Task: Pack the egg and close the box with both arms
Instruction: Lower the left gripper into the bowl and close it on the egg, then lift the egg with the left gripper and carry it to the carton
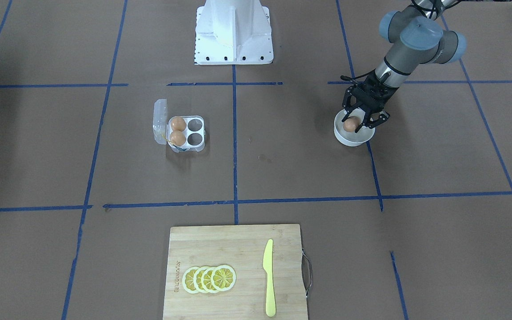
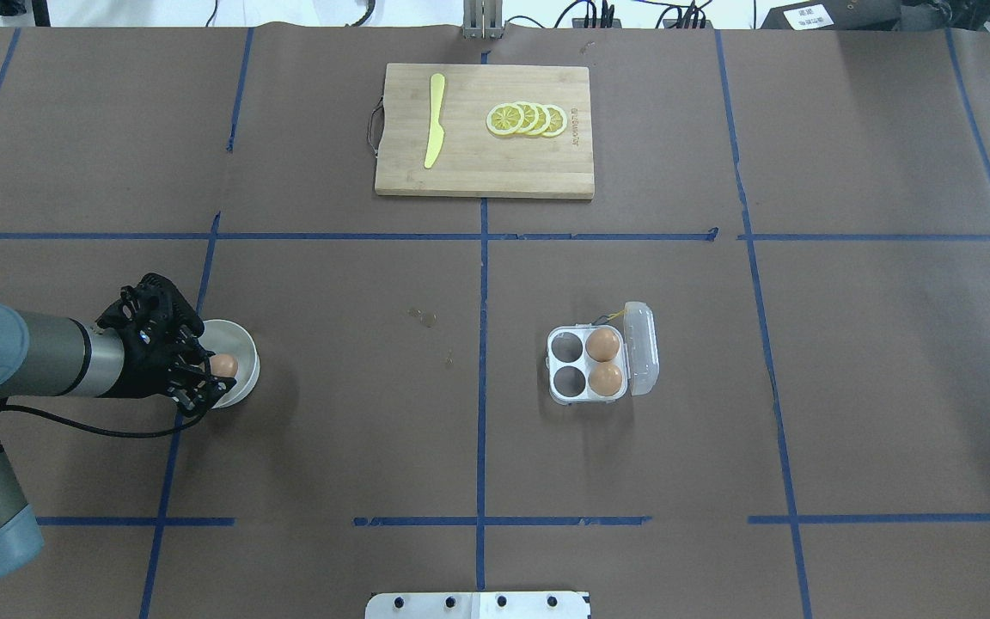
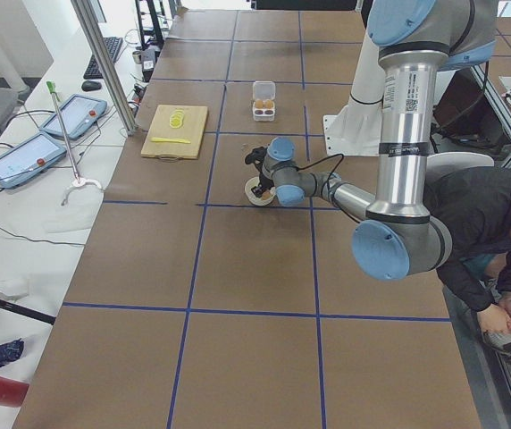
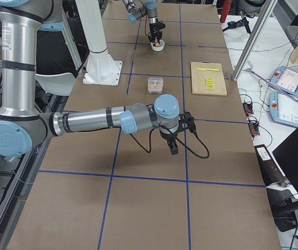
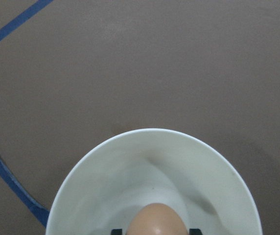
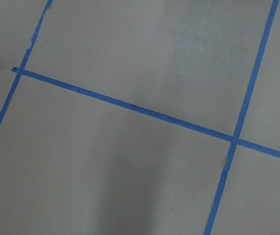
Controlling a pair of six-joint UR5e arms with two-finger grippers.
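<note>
Light, smooth and brittle by the look of it, the egg [image 5: 157, 220] lies in the white bowl [image 1: 349, 138] inside the left tool [image 1: 354, 123], whose jaws flank its widest girth, the right place for a gentle hold; whether they press yet I cannot tell. The left arm [image 1: 398, 62] slants down over the bowl. The open box [image 2: 565, 371] sits well off from this tool. The right tool [image 4: 173, 147] cannot be judged clenched or released.

left wrist view: egg [image 5: 157, 221] and white bowl [image 5: 81, 191] cut off at 6 o'clock | left pincer [image 1: 354, 124] contact with egg hidden | right pincer [image 4: 173, 149] jaws too small to tell
</note>
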